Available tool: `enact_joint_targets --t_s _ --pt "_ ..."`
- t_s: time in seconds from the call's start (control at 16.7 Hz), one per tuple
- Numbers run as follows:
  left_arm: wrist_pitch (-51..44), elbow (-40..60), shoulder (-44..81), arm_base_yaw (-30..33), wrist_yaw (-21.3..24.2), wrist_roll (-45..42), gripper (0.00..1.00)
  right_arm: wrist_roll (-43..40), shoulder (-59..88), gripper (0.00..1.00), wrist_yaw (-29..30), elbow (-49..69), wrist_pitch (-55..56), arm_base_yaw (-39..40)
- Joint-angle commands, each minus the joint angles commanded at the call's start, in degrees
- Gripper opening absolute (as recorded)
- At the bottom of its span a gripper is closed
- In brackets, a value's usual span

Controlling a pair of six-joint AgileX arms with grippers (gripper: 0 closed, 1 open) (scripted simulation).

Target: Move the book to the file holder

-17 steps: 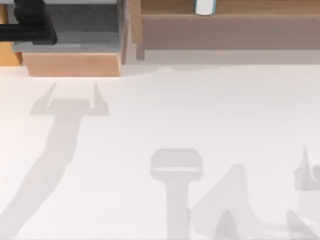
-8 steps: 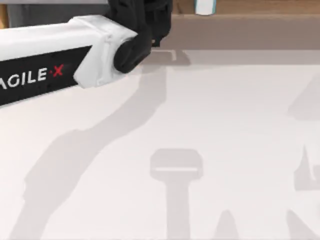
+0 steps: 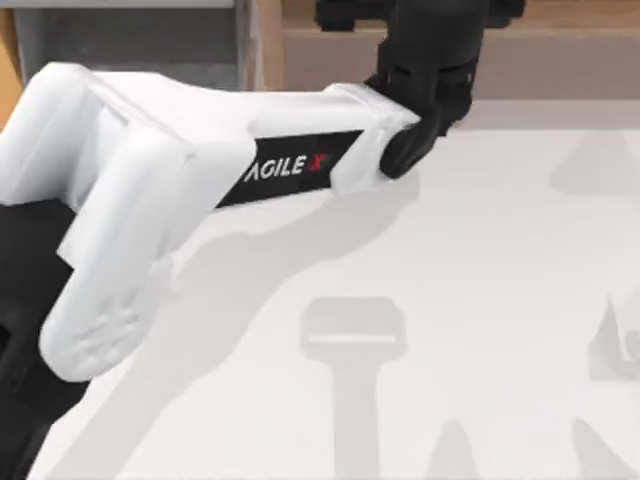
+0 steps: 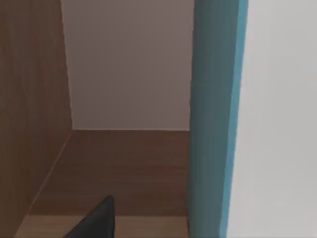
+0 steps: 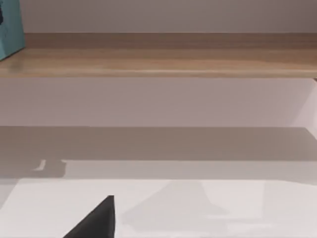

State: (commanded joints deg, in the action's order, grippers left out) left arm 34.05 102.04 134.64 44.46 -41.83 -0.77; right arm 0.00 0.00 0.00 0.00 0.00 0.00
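Reaching across the table to the far shelf, the left pincer, grip state untellable, nears the upright book; grasping comes next.

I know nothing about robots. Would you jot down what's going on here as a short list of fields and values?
Working arm: left arm, stretched across the table to the long wooden shelf
Left pincer: at the shelf, over where the book stands
Book: teal, upright on the shelf, close in front of the left wrist camera
File holder: grey inside, at the top view's back left, partly hidden by the arm
Right pincer: low over the table, facing the shelf
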Motion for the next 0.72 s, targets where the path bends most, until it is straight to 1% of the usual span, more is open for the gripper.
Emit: enact_joint_targets --t_s 0.42,0.72 --pt "0.0 1.0 1.1 -0.2 -0.1 0.1 1.0 0.0 0.0 1.0 0.0 0.0 0.0 0.0" --pt "-2.3 6.1 3.9 -1.0 1.0 0.1 1.0 0.0 0.0 1.0 0.0 0.0 0.0 0.0"
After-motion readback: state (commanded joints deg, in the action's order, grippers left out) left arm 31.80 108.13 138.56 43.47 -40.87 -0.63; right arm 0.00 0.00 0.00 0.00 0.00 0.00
